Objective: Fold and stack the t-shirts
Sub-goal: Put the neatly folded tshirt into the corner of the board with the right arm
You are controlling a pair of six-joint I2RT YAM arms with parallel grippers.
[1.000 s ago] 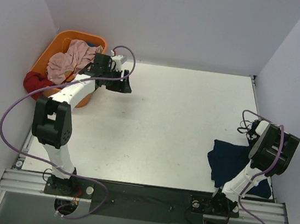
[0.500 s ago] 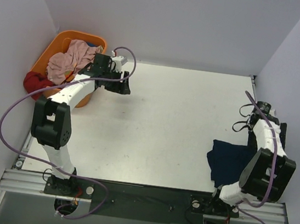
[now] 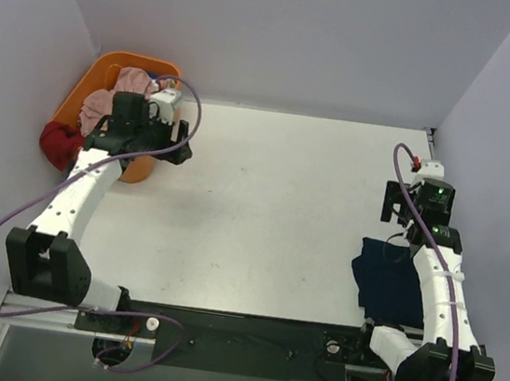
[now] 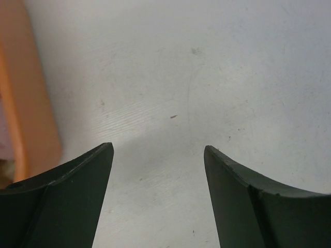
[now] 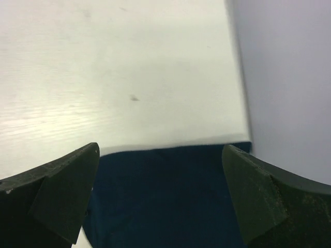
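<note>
A folded dark navy t-shirt (image 3: 388, 283) lies at the table's near right; its far edge (image 5: 165, 201) shows under my right gripper (image 5: 160, 150). That gripper (image 3: 403, 219) hovers open well above the shirt's far edge, with nothing between its fingers. A dusty pink t-shirt (image 3: 96, 111) is heaped in the orange basket (image 3: 80, 92), and a red t-shirt (image 3: 55, 141) hangs over the basket's near left rim. My left gripper (image 3: 175, 142) stands open and empty over bare table beside the basket's right wall (image 4: 20, 103), its jaws (image 4: 158, 150) wide apart.
The basket sits in the far left corner against the left wall. The right wall (image 5: 289, 77) runs close beside the navy shirt. Purple cables loop off both arms. The white table (image 3: 272, 202) stretches between the two grippers.
My right gripper has opened, let go of the navy shirt and moved toward the far side. My left gripper has pulled back left, closer to the basket.
</note>
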